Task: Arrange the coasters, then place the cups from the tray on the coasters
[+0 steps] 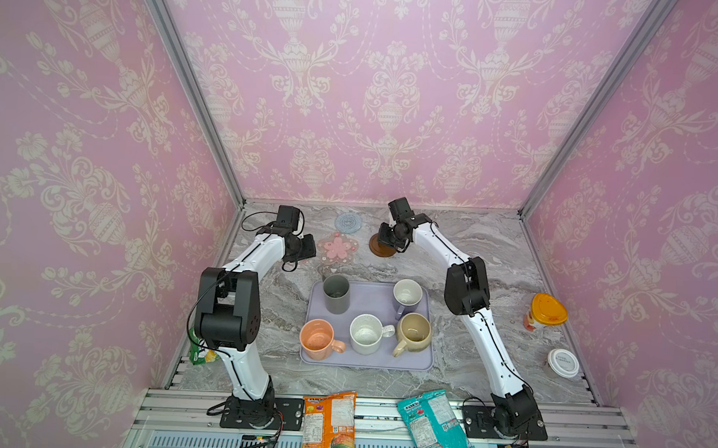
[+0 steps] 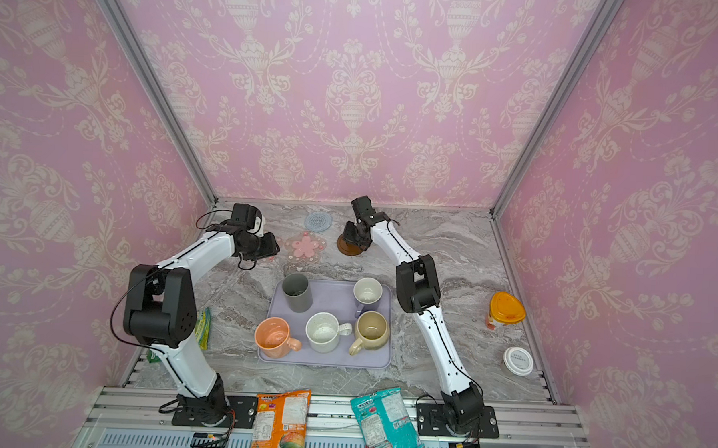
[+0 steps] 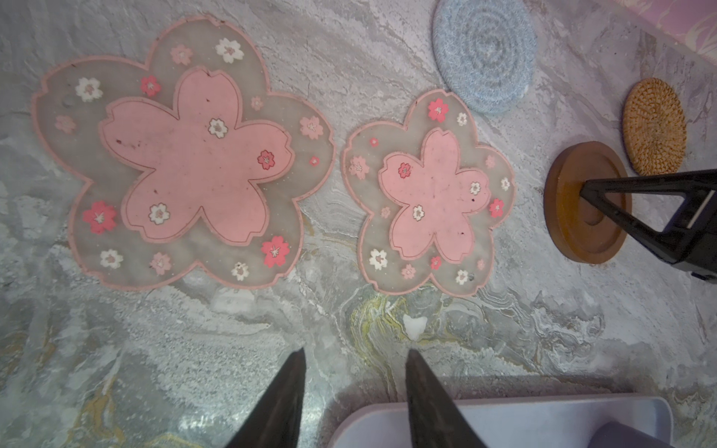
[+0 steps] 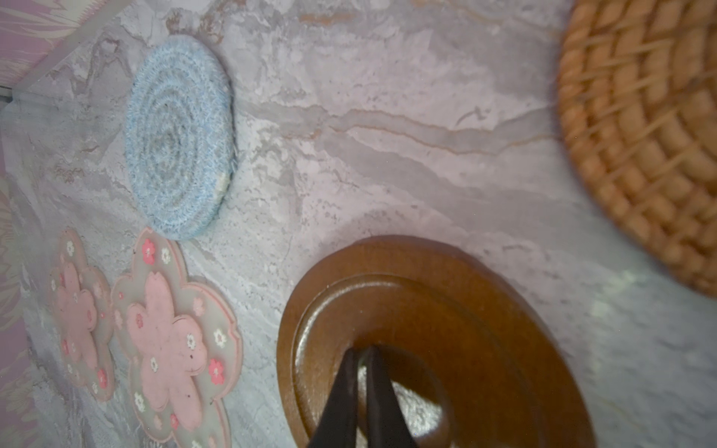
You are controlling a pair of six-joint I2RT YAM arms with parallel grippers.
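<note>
Five cups stand on the lavender tray (image 1: 368, 360): dark grey tumbler (image 1: 336, 292), lavender (image 1: 407, 295), white speckled (image 1: 367, 333), peach (image 1: 319, 339) and beige (image 1: 414, 333). Behind the tray lie the coasters: two pink flower mats (image 3: 186, 155) (image 3: 430, 194), a blue woven round (image 3: 485, 54), a tan rattan round (image 3: 653, 126) and a brown wooden disc (image 4: 465, 310). My right gripper (image 4: 361, 351) is shut, its tips resting in the wooden disc's recess. My left gripper (image 3: 355, 350) hangs open and empty above bare table by the tray's far left corner.
An orange-lidded container (image 1: 547, 311) and a white-lidded container (image 1: 563, 363) stand at the right edge. Two snack bags (image 1: 330, 425) (image 1: 434, 426) lie on the front rail. A green packet (image 1: 199, 353) sits beside the left arm's base. Walls close in the back and sides.
</note>
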